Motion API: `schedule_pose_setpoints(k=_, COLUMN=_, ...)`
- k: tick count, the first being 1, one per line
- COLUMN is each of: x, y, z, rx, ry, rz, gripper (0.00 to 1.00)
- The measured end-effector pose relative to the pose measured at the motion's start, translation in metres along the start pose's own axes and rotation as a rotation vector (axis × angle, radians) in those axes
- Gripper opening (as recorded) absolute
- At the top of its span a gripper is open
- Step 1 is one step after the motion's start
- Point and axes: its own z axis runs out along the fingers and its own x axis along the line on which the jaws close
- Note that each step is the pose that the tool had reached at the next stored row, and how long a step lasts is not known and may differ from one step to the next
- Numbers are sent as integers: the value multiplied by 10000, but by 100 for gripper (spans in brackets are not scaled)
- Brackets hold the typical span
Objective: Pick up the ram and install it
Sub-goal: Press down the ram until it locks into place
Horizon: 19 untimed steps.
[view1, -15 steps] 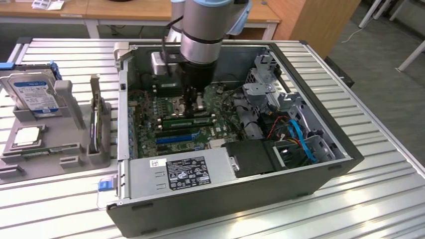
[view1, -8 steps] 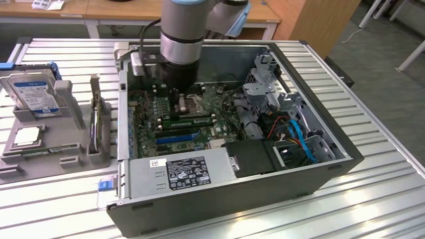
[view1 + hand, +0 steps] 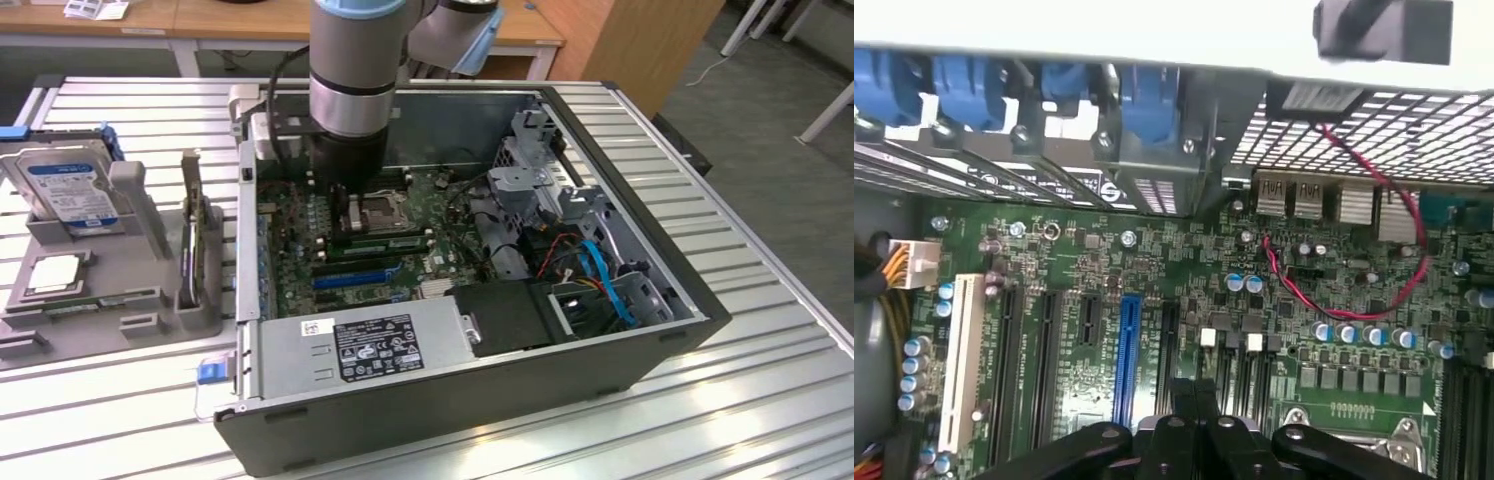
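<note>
The open computer case (image 3: 641,350) is seen in the exterior view, its power supply (image 3: 380,345) bearing a white label (print too small to be read). At its nine o'clock a blue-labelled hard drive (image 3: 67,190) is racked. Over the motherboard (image 3: 1184,270) the gripper (image 3: 1194,425) is held closed, empty. What appears to be the ram (image 3: 390,243) is seated at the gripper's six o'clock.

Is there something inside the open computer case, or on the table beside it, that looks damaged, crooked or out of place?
Nothing stands out. The computer case lies open on the table, its motherboard looks intact, and the hard drive stands in the grey holder. The gripper is shut above the motherboard.
</note>
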Motion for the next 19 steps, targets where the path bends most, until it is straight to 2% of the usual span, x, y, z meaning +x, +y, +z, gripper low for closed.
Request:
schedule_pose_setpoints(k=7, x=-1, y=-3, z=95, rx=-16, ry=32, rz=3, gripper=10)
schedule_pose_setpoints(k=8, x=-5, y=-5, z=71, rx=8, ry=0, rz=2, gripper=10)
schedule_pose_setpoints(k=9, x=-5, y=-4, z=31, rx=12, ry=-3, rz=2, gripper=10)
schedule_pose_setpoints(k=14, x=6, y=5, z=-205, rx=-2, ry=18, rz=0, gripper=10)
schedule_pose_setpoints(k=19, x=39, y=-201, z=-367, rx=-37, ry=16, rz=2, gripper=10)
